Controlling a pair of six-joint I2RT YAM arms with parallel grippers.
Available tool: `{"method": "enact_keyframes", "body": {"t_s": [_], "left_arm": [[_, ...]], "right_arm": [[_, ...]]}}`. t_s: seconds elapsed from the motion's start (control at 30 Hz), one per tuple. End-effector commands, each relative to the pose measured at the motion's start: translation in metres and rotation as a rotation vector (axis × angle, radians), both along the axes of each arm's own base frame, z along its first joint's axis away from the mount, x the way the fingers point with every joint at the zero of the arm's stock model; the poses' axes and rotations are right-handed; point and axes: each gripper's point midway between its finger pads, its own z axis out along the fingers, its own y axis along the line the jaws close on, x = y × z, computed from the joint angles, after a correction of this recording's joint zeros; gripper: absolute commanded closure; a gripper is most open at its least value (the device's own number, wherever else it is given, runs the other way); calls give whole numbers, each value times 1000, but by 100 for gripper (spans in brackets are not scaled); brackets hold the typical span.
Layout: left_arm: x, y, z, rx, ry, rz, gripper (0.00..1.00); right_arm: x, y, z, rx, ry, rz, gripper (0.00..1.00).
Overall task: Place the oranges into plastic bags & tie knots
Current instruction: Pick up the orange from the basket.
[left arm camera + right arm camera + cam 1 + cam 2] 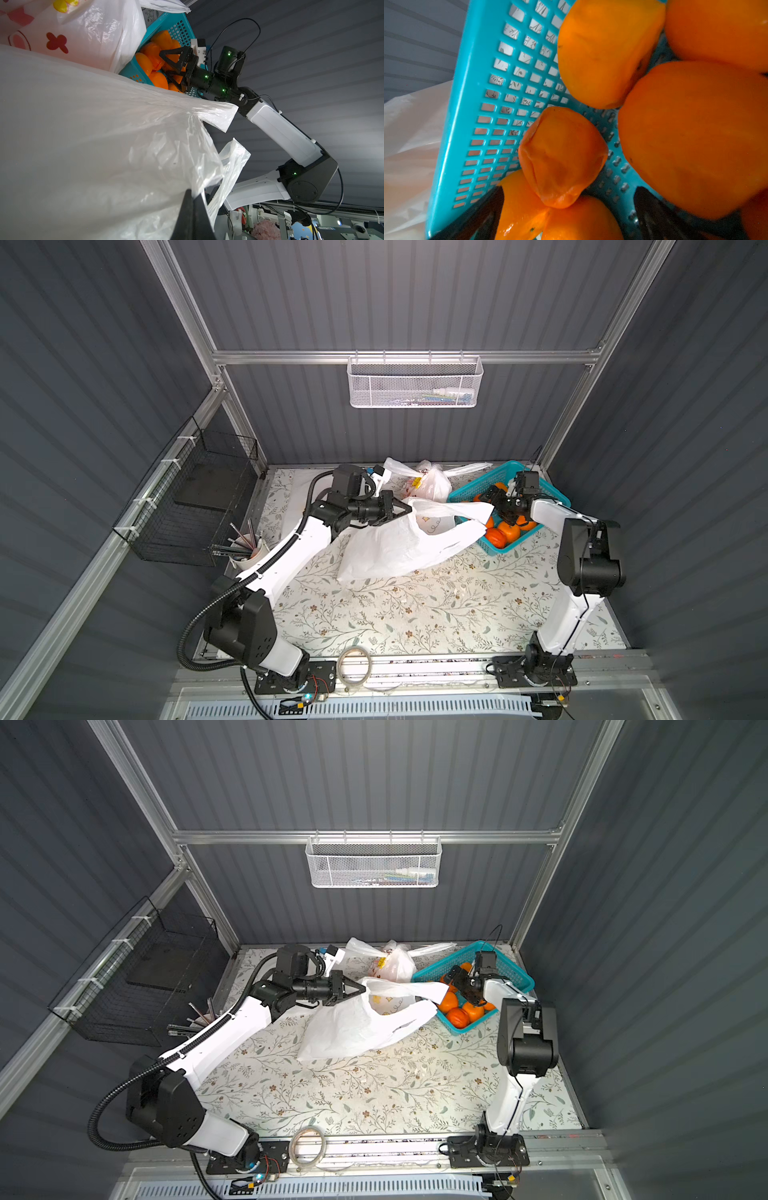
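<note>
Our left gripper (406,510) is pressing its fingers together on the rim of the open plastic bag (390,549). The bag is lying on the flowered table (415,614), its handles reaching the teal basket (555,494). Our right gripper (164,64) is hanging, fingers spread wide, over the oranges (505,533) piled in that basket, though we cannot tell whether it is touching one, and a printed bag (434,487) is sitting just behind.

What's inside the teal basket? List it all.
Oranges lie in the basket, with the right gripper open among them. A bag handle and the gripper cover some oranges, so the full count cannot be told.
</note>
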Motion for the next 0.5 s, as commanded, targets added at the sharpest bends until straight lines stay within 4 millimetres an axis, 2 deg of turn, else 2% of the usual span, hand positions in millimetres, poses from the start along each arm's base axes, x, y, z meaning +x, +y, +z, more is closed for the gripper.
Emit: {"method": "enact_keyframes", "body": {"t_s": [0.0, 0.13, 0.23, 0.27, 0.4, 0.47], "left_arm": [[1, 0, -1, -13, 10, -13, 100], [1, 0, -1, -11, 7, -12, 100], [2, 1, -3, -6, 6, -8, 100], [2, 1, -3, -5, 8, -8, 100], [3, 0, -5, -2, 13, -8, 100], [3, 0, -5, -3, 12, -4, 100]], "right_arm": [[15, 4, 1, 26, -17, -23, 3], [18, 12, -13, 50, 12, -10, 6], [18, 14, -23, 66, 27, -17, 13], [17, 20, -21, 91, 27, 8, 16], [18, 20, -19, 86, 20, 10, 31], [16, 20, -16, 88, 16, 13, 35]]}}
